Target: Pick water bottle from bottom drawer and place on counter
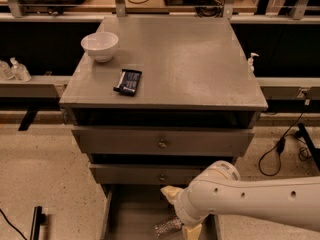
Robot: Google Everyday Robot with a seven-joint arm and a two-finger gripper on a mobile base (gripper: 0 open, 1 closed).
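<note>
The water bottle [168, 226] lies on its side in the open bottom drawer [131, 215], at the bottom edge of the view; only part of its clear crinkled body shows. My gripper [186, 231] hangs from the white arm [250, 199] over the drawer, right beside the bottle, with one yellowish finger [192, 232] showing at the frame's lower edge. The counter [190, 59] is the grey top of the cabinet above.
A white bowl [100, 45] and a dark snack bar [128, 81] sit on the counter's left side. Two shut drawers with round knobs [162, 144] are above the open one. A small white pump bottle [251, 61] stands behind the cabinet's right. Cables lie on the floor [278, 156] at right.
</note>
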